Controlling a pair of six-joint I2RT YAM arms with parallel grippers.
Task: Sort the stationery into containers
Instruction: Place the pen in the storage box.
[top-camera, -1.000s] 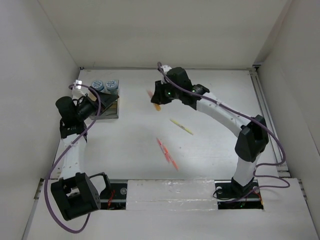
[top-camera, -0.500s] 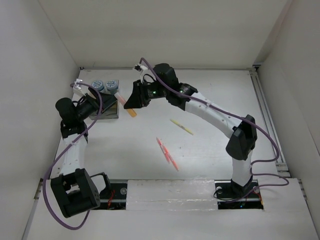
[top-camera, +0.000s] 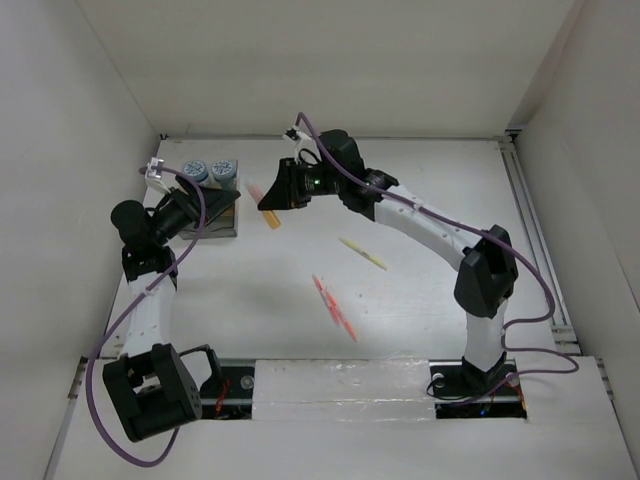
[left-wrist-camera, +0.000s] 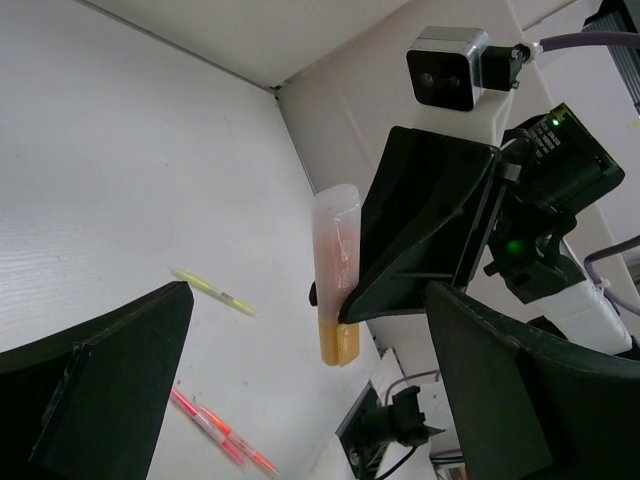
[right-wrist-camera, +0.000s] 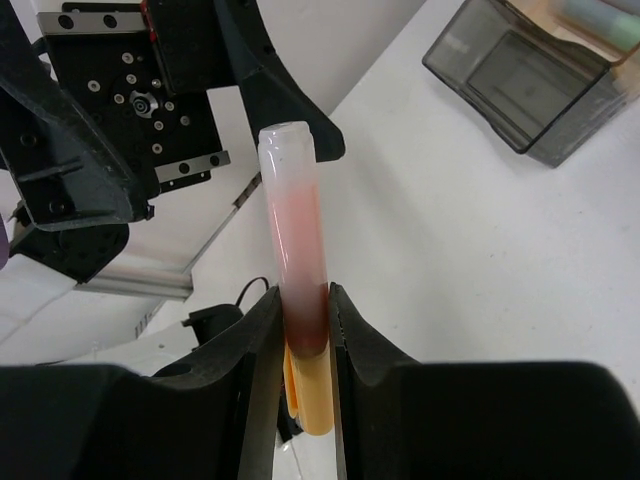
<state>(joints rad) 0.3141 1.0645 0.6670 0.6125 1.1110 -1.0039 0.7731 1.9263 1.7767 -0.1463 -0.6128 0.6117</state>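
My right gripper (top-camera: 271, 199) is shut on a pink highlighter with an orange cap (top-camera: 264, 205), held above the table just right of the container. In the right wrist view the highlighter (right-wrist-camera: 293, 240) stands up between the fingers (right-wrist-camera: 255, 350). The left wrist view shows the same highlighter (left-wrist-camera: 335, 270) straight ahead. My left gripper (top-camera: 196, 204) hangs open over the dark organiser tray (top-camera: 226, 216) with nothing in it; its fingers (left-wrist-camera: 110, 390) frame the view. Two blue-and-white cylinders (top-camera: 209, 171) stand at the tray's far end.
A pale yellow pen (top-camera: 363, 253) lies mid-table, also visible from the left wrist (left-wrist-camera: 212, 290). Two pink-red and orange pens (top-camera: 334, 308) lie nearer the front. White walls close in on the left, back and right. The grey tray (right-wrist-camera: 525, 85) shows at upper left.
My right arm has swung left across the table with the highlighter, from the middle back to beside the tray. The left arm has hardly moved and stays open.
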